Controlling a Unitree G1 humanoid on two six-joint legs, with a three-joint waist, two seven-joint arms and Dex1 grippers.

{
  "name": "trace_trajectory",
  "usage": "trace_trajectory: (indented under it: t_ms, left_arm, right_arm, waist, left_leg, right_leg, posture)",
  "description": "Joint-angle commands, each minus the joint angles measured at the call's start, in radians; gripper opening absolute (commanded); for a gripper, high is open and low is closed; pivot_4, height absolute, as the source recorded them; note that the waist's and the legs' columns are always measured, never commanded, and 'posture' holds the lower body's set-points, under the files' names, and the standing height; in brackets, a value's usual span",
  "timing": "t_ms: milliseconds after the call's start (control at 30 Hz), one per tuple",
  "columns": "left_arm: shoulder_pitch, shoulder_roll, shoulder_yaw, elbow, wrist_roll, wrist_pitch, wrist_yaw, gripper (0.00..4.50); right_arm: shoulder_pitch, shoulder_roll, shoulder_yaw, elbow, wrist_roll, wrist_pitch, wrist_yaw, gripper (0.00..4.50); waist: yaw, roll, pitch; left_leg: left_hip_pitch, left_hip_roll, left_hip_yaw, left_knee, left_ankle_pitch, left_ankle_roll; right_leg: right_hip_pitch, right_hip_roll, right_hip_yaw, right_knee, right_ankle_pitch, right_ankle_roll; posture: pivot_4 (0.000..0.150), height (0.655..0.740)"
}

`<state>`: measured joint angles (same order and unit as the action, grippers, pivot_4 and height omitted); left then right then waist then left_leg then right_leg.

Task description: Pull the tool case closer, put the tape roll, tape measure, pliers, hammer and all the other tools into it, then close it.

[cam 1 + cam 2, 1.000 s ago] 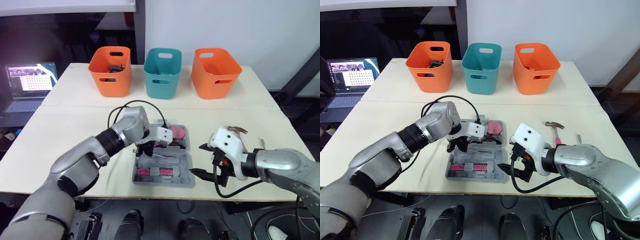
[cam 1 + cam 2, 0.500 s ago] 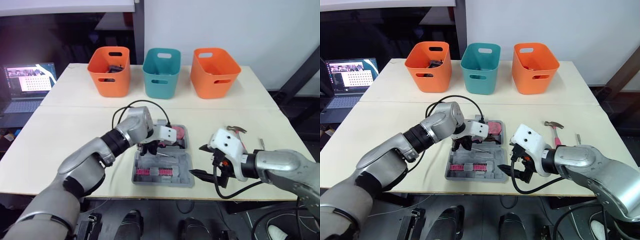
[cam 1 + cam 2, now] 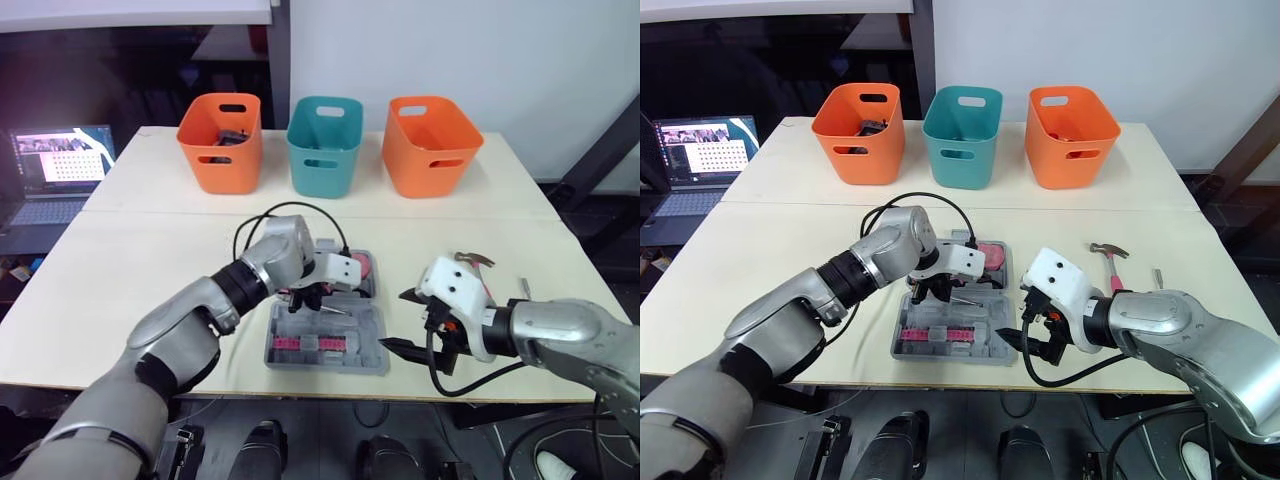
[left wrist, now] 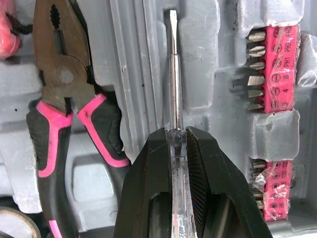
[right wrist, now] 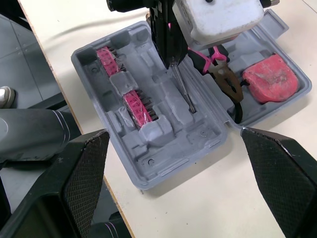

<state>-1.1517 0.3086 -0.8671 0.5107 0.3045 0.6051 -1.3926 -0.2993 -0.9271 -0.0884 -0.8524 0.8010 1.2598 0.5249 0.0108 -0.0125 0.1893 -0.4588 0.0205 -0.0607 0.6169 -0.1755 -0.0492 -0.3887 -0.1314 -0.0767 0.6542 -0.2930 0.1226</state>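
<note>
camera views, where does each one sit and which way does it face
Head eyes: on the head, facing forward and down at the tool case; left arm, right arm show.
Left wrist: looks along the left gripper, shut on the screwdriver, beside the pliers.
Right wrist: to the right of the tool case, right gripper open; shares screwdriver and pliers.

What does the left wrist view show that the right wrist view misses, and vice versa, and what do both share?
Left wrist view: the flat tip of the screwdriver, the toothed nose of the pliers, digits printed on the bit strips. Right wrist view: the whole outline of the tool case, the table beneath it, the right gripper open. Both: the left gripper shut on the screwdriver, pink-handled pliers, pink bit strips.
</note>
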Motion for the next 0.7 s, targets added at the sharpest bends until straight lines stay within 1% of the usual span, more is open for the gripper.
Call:
trace_trajectory:
  t_ms: [33,633,700]
  left_arm:
    - [-0.002,-0.003,0.025,0.001,0.017,-0.009,0.003,0.00]
    - [0.008,-0.007,0.025,0.012,0.033,-0.008,0.004,0.00]
    - [0.004,-0.011,0.030,0.011,0.036,0.018,0.001,1.02]
  right_arm:
    - [-0.013,-0.013,-0.020,-0.023,0.009,-0.006,-0.003,4.50]
    - [-0.017,-0.019,-0.005,-0.016,-0.001,-0.016,0.002,4.50]
    - [-0.017,-0.019,-0.004,-0.016,-0.002,-0.016,0.002,4.50]
  waist:
    - [0.000,0.000,0.000]
    - [0.000,0.000,0.000]
    - [0.000,0.000,0.000]
  left_leg:
    - [0.000,0.000,0.000,0.000,0.000,0.000]
    - [0.001,0.000,0.000,0.000,0.000,0.000]
    - [0.001,0.000,0.000,0.000,0.000,0.000]
  right_leg:
    - [0.000,0.000,0.000,0.000,0.000,0.000]
    - [0.001,0.000,0.000,0.000,0.000,0.000]
    - [0.001,0.000,0.000,0.001,0.000,0.000]
  posture:
    - [0.150,0.7400]
    - [0.150,0.7400]
    - [0.150,0.7400]
